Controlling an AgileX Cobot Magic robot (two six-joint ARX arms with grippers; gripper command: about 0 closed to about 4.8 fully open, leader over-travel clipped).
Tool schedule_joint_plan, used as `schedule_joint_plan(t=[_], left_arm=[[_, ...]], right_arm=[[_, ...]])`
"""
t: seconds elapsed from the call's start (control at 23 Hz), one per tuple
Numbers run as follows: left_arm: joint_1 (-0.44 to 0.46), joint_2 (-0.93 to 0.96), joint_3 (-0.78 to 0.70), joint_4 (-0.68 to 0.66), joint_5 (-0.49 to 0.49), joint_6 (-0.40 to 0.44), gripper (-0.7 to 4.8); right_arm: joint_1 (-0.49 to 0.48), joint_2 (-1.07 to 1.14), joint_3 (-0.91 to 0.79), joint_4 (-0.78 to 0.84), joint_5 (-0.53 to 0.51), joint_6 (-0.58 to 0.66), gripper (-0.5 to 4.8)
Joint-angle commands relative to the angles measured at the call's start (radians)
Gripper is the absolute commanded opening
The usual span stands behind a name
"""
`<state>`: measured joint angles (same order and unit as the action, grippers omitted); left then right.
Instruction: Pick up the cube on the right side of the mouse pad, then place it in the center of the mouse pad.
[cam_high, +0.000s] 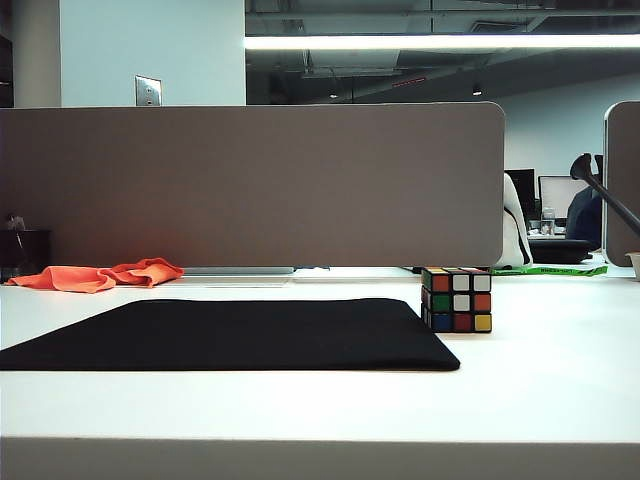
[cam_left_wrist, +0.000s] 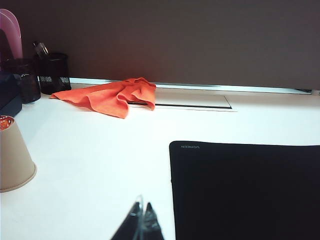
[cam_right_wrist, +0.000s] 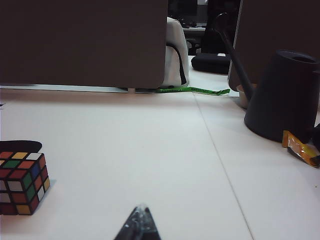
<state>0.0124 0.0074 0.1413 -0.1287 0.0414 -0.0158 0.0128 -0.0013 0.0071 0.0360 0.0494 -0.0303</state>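
White desk (cam_high: 540, 390): I see the cube (cam_high: 457, 299) just right of the mouse pad (cam_high: 240, 335). Left gripper (cam_left_wrist: 142, 220) and right gripper (cam_right_wrist: 140, 222) hover low, both closed, holding nothing.

Mouse pad (cam_left_wrist: 245, 190) corner: small logo, upside down, reads UGREEN.

Smooth white tabletop (cam_high: 560, 380), faintly sheeny. Matt black mouse pad (cam_high: 240, 335), fine cloth-like face. Glossy plastic cube (cam_high: 457, 299), shiny stickers on black edges. Soft, crumpled orange cloth (cam_left_wrist: 112, 96) near the tabletop's far edge. Matt dark watering can (cam_right_wrist: 287, 95). Dull beige paper-like cup (cam_left_wrist: 14, 157). Black mesh pen holder (cam_left_wrist: 54, 73).
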Motion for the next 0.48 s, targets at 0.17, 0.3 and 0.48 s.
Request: schedule_joint_plan(t=[0.17, 0.3, 0.48], left_arm=[[0.000, 0.001, 0.005, 0.011, 0.000, 0.001, -0.05], [0.000, 0.001, 0.004, 0.011, 0.000, 0.000, -0.05], [0.000, 0.001, 0.004, 0.011, 0.007, 0.001, -0.06]], right_arm=[[-0.001, -0.001, -0.001, 0.013, 0.000, 0.003, -0.01], [0.000, -0.001, -0.001, 0.021, 0.000, 0.003, -0.01], [0.000, -0.001, 0.003, 0.028, 0.000, 0.004, -0.01]])
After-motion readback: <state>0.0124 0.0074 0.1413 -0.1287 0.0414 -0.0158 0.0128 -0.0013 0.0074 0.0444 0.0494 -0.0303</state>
